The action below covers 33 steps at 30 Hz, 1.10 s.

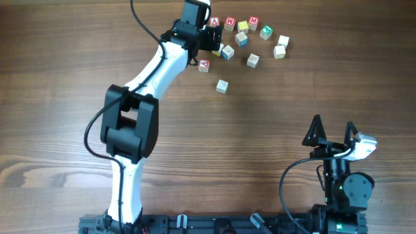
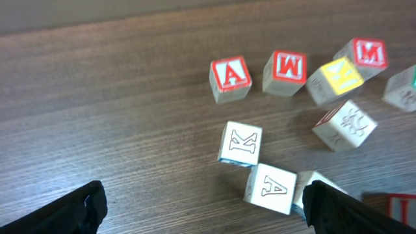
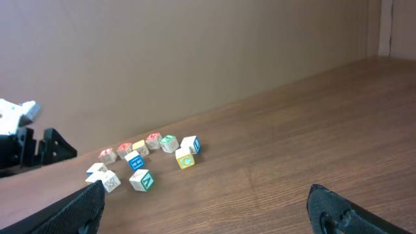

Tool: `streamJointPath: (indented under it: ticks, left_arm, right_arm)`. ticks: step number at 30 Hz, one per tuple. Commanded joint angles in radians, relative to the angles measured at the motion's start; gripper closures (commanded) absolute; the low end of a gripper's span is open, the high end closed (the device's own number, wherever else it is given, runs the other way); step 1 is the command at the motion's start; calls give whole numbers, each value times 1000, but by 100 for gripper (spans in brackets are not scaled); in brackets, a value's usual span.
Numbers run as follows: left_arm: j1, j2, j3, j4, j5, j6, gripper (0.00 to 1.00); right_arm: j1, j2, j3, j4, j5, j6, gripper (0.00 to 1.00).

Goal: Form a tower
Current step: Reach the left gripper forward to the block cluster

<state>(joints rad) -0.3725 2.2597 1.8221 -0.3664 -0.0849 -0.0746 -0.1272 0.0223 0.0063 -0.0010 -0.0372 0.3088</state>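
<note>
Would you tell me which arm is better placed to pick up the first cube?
Left: the left gripper hovers open by the cubes; the right gripper sits far from them, near its base.

A brown wooden table (image 1: 312,84), its grain running left to right; about a dozen small pale wooden letter blocks (image 1: 252,60) lie scattered in a loose cluster near its far edge, each resting singly on the wood. Along the back of the cluster stands a rough row: a red A block (image 2: 231,78); a red W block (image 2: 286,68); a yellow-faced block (image 2: 335,78); a red M block (image 2: 367,55); then a green-faced block (image 1: 266,31). In front of the row, a pale K block (image 2: 240,144) sits just beside a pale A block (image 2: 273,188); one lone pale block (image 1: 222,86) lies apart from the others, closer to the table's middle.
</note>
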Motion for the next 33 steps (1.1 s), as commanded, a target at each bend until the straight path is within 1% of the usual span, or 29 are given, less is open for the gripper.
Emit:
streamJointPath:
  ticks: [1,3,4,5,6,7,10,15,18,19,21,22,24,25,27,33]
  left_arm:
    - [1,17,30,23,33,-20,0]
    - [1,18,30,24,46,-45,1]
    - [1,18,30,-7,71,-46,2]
    - [1,18,30,-103,123,-45,4]
    - [1,18,30,-156,126,-46,6]
    - [1,18,30,-191,126,-46,8]
    - [1,18,29,-285,127,-45,8]
    - [1,34,27,-285,156,-45,6]
    - [-2,88,28,-260,169,-45,6]
    - [-3,105,28,-259,174,-45,9]
    - [-8,130,28,-266,174,-45,20]
    - [-9,132,27,-267,174,-45,21]
    - [-9,132,28,-266,174,-45,20]
    - [-9,132,28,-266,174,-45,23]
    - [-9,132,28,-275,174,-45,41]
    - [-10,130,28,-285,173,-45,64]
  right_arm:
    - [3,-5,-1,2,-13,-18,0]
    - [3,-5,-1,2,-13,-18,0]
    - [3,-5,-1,2,-13,-18,0]
    - [3,-5,-1,2,-13,-18,0]
    - [3,-5,-1,2,-13,-18,0]
    - [3,-5,-1,2,-13,-18,0]
    - [3,-5,-1,2,-13,-18,0]
    - [3,-5,-1,2,-13,-18,0]
    - [3,-5,-1,2,-13,-18,0]
    - [3,-5,-1,2,-13,-18,0]
    - [3,-5,-1,2,-13,-18,0]
    - [3,-5,-1,2,-13,-18,0]
    - [3,-5,-1,2,-13,-18,0]
    - [3,-5,-1,2,-13,-18,0]
    - [3,-5,-1,2,-13,-18,0]
    - [3,-5,-1,2,-13,-18,0]
